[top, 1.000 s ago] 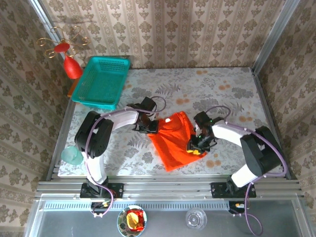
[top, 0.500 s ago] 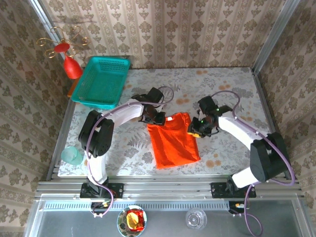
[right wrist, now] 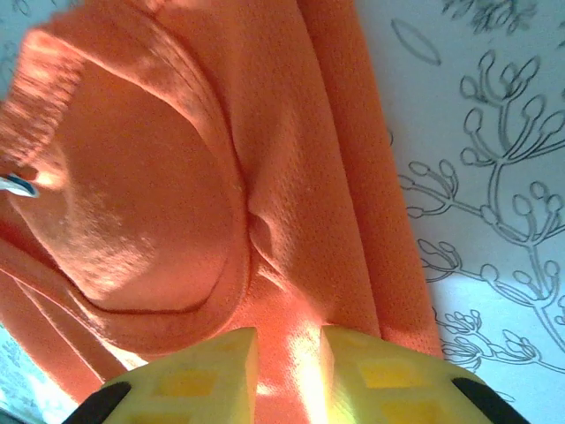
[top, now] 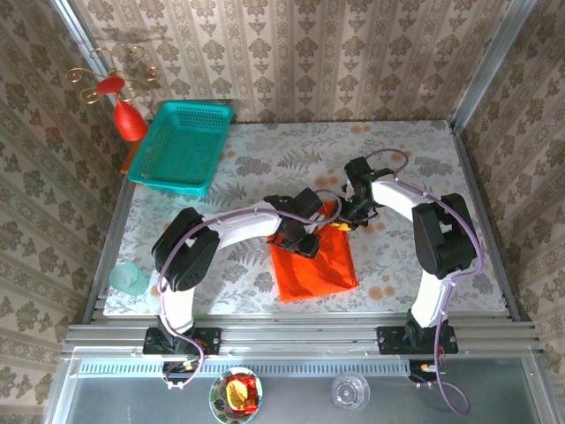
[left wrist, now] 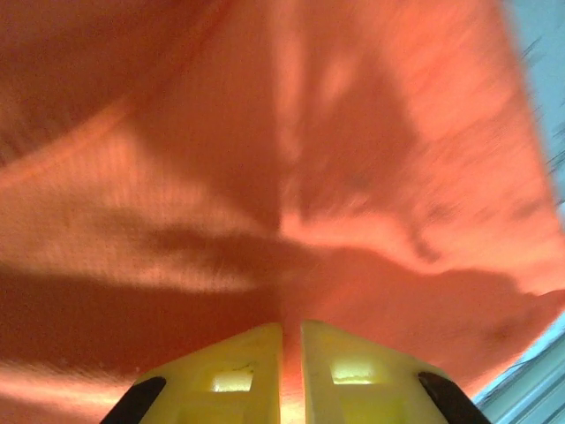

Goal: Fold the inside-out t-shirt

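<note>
You see a teal basket far left of the left gripper, a red ornament beside it.

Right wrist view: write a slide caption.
Right hand pinches the orange t-shirt near its collar, with the patterned table alongside.

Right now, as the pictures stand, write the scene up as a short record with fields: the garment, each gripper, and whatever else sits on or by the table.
garment: inside-out t-shirt, orange-red, gathered into a rough rectangle on the table, towards its near edge
left gripper: nearly shut, empty, moving over the shirt
right gripper: shut on fabric at the shirt's far edge, near the collar
container: teal basket, far left corner, apart from the shirt
other: red ornament with gold wire curls, by the wall beside the basket
</note>
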Controlling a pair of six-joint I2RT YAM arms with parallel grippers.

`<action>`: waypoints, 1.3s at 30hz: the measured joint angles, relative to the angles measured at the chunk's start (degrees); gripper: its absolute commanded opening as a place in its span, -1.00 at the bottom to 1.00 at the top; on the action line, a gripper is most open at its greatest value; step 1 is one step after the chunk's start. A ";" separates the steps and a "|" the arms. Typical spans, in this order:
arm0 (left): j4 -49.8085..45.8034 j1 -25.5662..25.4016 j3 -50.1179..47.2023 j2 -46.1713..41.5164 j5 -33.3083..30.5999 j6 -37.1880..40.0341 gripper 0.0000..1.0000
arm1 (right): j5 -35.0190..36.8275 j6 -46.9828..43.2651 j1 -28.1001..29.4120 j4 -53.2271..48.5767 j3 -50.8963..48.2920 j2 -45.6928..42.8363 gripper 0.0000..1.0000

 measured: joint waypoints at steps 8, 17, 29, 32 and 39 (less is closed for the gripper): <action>-2.64 0.17 -4.44 -1.05 -5.29 0.15 -0.74 | 5.49 -2.32 -0.35 -3.15 2.47 -0.04 -0.47; -4.57 1.03 -6.93 -4.20 -8.59 0.15 -0.66 | 5.64 -4.59 -0.35 -3.48 5.81 2.67 -0.21; -1.29 1.33 -6.93 -4.96 -5.51 -0.50 -0.63 | 0.24 -5.25 -0.35 -1.16 7.69 8.24 -0.13; -0.55 1.36 -6.93 -4.61 -4.96 -0.96 -0.63 | -0.87 -5.07 -0.35 -0.37 7.67 9.25 -0.18; 0.50 1.40 -7.48 -4.39 -4.42 -1.18 -0.63 | -2.32 -4.68 -0.35 1.53 6.56 9.51 -0.28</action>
